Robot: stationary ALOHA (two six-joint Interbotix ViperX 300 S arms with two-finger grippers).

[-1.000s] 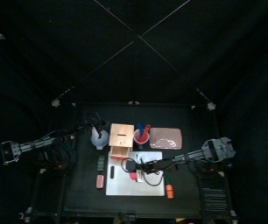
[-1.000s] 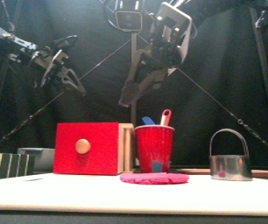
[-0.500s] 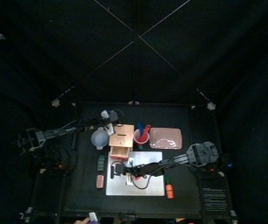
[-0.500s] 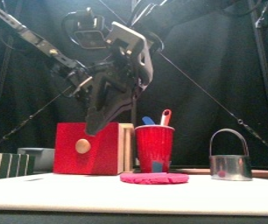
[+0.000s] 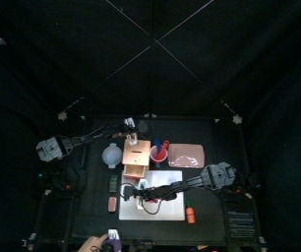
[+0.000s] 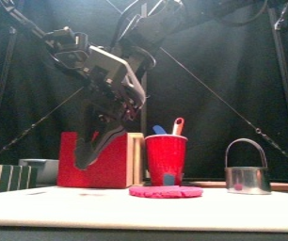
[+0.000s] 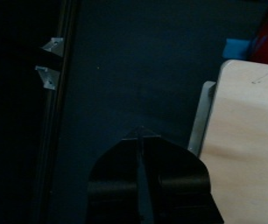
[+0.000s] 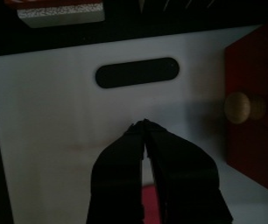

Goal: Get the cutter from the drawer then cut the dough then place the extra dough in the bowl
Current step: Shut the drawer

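Note:
The pale wooden box with its red drawer front stands left of centre, and the drawer is open. My right gripper hangs shut just in front of the drawer and hides the knob in the front view. The right wrist view shows its jaws together over the white cutting board, with the knob beside them. The pink dough disc lies on the board. The metal cutter stands on the board to the right. My left gripper is shut behind the box, holding nothing.
A red cup with toy knives stands right of the box. The pink tray lies at the back right. The blue-grey bowl sits left of the box.
The right gripper has swung left and down from a little higher over the board to the drawer front. The left arm has moved in from the left edge toward the back of the box.

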